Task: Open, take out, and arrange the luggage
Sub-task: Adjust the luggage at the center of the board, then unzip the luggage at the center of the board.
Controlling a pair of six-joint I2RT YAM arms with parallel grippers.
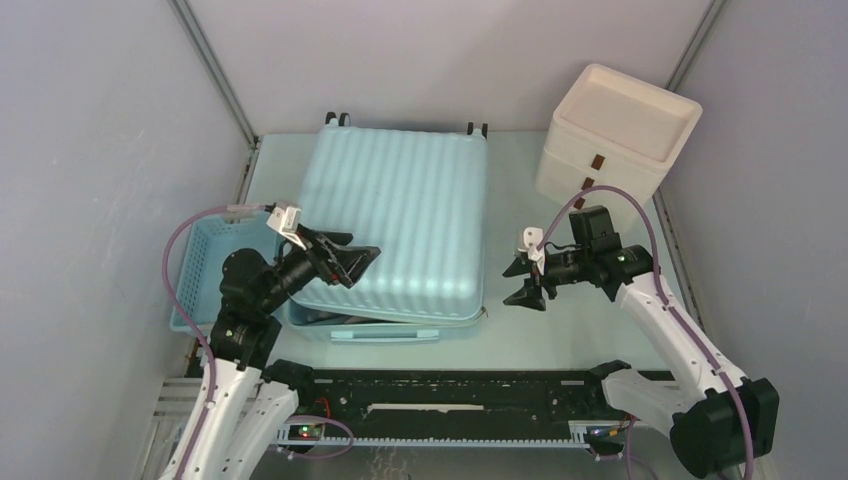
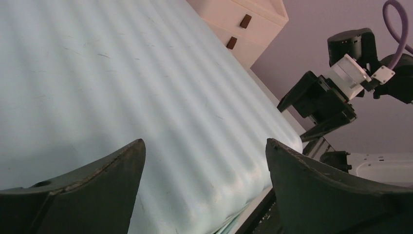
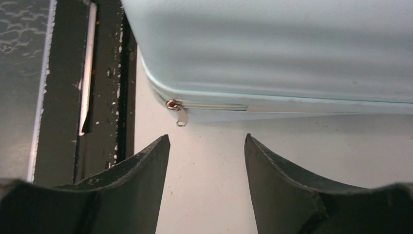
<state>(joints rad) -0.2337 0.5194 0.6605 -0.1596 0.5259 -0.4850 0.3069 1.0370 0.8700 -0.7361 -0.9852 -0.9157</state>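
Left gripper [image 1: 362, 265]: fingers spread wide, nothing between them, hovering over the ribbed lid near the case's 8 o'clock corner. Right gripper [image 3: 207, 139]: a moderate gap, also empty, off the case's 3 o'clock side and not touching it. The small metal zipper pull [image 3: 181, 118] dangles at 8 o'clock of our right fingers.

The luggage [image 1: 400, 210] lies flat mid-table, wheels at 12 o'clock. Its near edge looks slightly raised, with a dark gap beneath, so we judge we're opening it. To do it well, we'd hook under that near rim and lift evenly, because the glossy, rounded mint shell looks slippery. A slatted blue basket [image 1: 205, 250] sits at 9 o'clock and a cream box [image 1: 620, 130] at 2 o'clock.
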